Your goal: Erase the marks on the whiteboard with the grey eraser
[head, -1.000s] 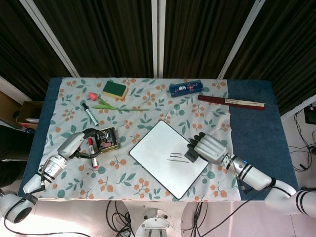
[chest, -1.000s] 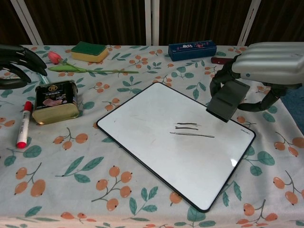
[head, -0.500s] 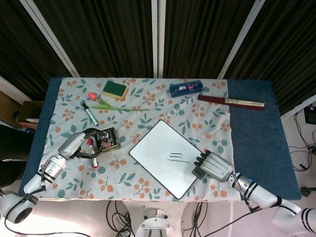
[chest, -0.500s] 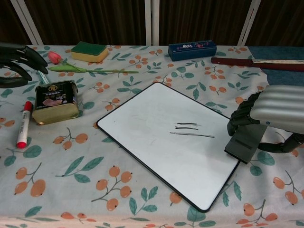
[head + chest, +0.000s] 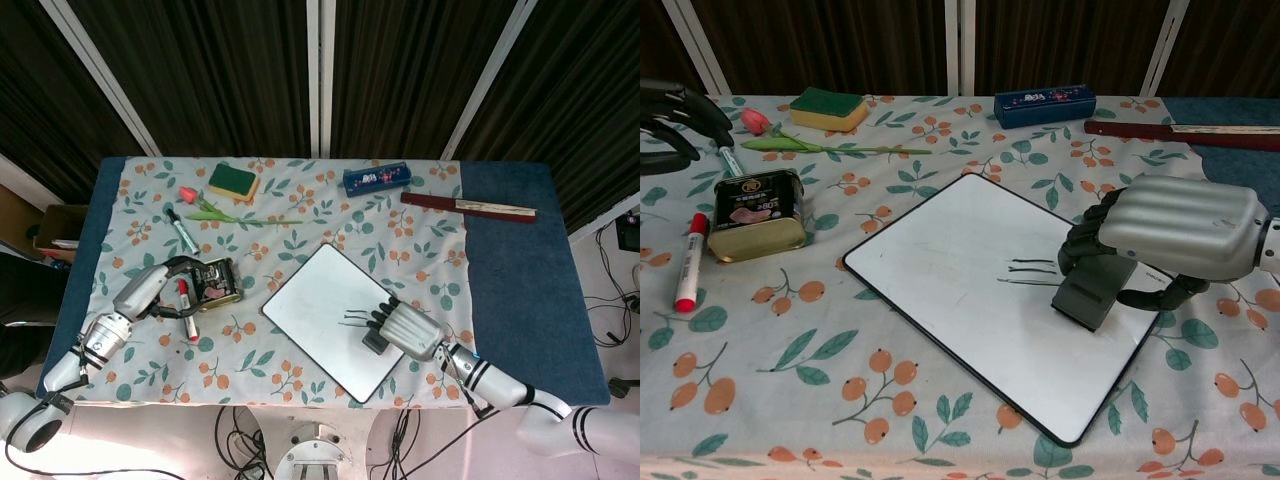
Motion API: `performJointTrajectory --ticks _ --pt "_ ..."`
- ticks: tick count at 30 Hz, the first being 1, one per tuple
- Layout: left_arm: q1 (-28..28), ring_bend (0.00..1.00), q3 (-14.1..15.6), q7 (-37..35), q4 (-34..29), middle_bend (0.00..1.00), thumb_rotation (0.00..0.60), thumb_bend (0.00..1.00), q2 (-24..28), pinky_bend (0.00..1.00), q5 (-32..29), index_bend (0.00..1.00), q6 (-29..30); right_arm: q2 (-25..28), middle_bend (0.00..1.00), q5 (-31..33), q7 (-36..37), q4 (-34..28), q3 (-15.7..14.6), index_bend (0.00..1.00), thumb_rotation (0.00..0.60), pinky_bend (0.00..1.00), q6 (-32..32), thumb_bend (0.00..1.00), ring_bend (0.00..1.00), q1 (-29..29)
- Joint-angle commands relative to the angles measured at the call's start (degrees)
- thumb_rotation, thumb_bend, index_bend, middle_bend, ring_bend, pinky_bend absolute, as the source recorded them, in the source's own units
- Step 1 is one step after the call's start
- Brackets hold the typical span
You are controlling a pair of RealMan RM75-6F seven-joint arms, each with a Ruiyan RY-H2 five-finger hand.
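Observation:
The whiteboard [image 5: 960,260] [image 5: 320,300] lies tilted on the floral cloth, with short black marks [image 5: 1032,272] [image 5: 355,320] near its middle. My right hand [image 5: 1175,232] [image 5: 408,330] grips the grey eraser [image 5: 1088,295] [image 5: 374,342] and holds it on the board at the right end of the marks. My left hand [image 5: 675,110] [image 5: 160,283] hovers at the far left near the tin, fingers curled apart, with nothing seen in it.
A gold tin [image 5: 758,213] and a red marker [image 5: 687,262] lie left of the board. A tulip [image 5: 810,143], a green-and-yellow sponge [image 5: 828,108], a blue box [image 5: 1044,104] and a dark red stick [image 5: 1180,132] line the back.
My right hand carried the eraser from the board's right side down past its edge, then back left onto the board beside the marks. The left hand barely moved.

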Motion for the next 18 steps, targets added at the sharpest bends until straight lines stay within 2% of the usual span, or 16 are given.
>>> performJointTrajectory --ticks 1,13,18 --pt "0.1 0.17 0.0 -0.2 0.0 0.26 0.461 0.27 0.2 0.27 -0.1 0.28 0.0 -2.6 0.53 1.2 -1.2 1.5 1.6 0.52 0.6 0.35 -1.2 0.32 0.43 0.9" --pt "0.7 0.17 -0.6 -1.2 0.5 0.26 0.435 0.26 0.8 0.27 -0.8 0.28 1.0 -10.4 0.53 6.0 -4.4 6.6 7.5 0.51 0.6 0.35 -6.7 0.32 0.43 6.2" --pt "1.2 0.17 -0.9 -1.8 0.8 0.26 0.431 0.26 1.4 0.27 -1.4 0.27 1.4 -12.9 0.53 6.2 -6.8 8.7 9.0 0.51 0.6 0.35 -6.1 0.32 0.43 7.8"
